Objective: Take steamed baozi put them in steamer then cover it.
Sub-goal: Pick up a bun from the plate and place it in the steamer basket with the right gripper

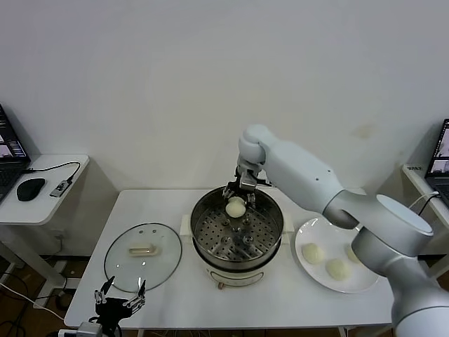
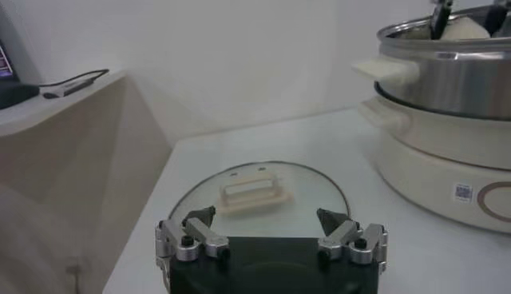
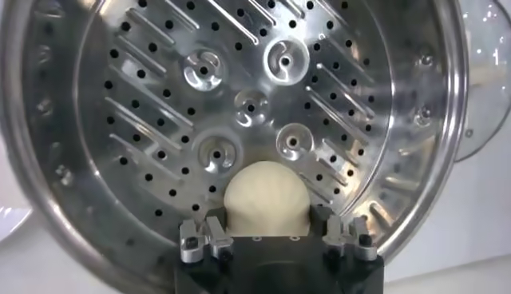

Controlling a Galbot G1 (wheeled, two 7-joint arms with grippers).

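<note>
Bun over the steamer

My right pincer (image 1: 237,199) grasped a bun (image 1: 236,207) above the steamer (image 1: 270,239); I needed to lower it gently. Left pincer (image 1: 119,298) waited released.

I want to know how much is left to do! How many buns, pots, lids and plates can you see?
Buns: 4, one in the right pincer over the steamer, three on the plate
Steamer: 1
Glass lid: 1
Plate: 1
Total: 7

open steamer (image 1: 270,235) mouth, lid (image 1: 143,256) aside
</note>
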